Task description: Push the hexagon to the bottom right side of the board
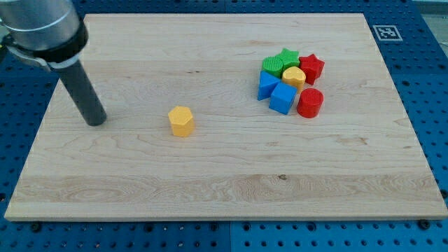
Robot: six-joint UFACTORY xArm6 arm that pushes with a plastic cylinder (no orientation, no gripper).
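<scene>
A yellow hexagon block (181,120) stands alone on the wooden board (224,189), left of the middle. My tip (95,122) rests on the board at the view's left, well to the left of the hexagon and apart from it. The dark rod rises from the tip toward the view's top left.
A cluster of blocks sits at the upper right: a green star (287,58), a green block (272,67), a red star (312,67), a yellow block (294,76), a blue block (266,85), a blue cube (283,98) and a red cylinder (310,103).
</scene>
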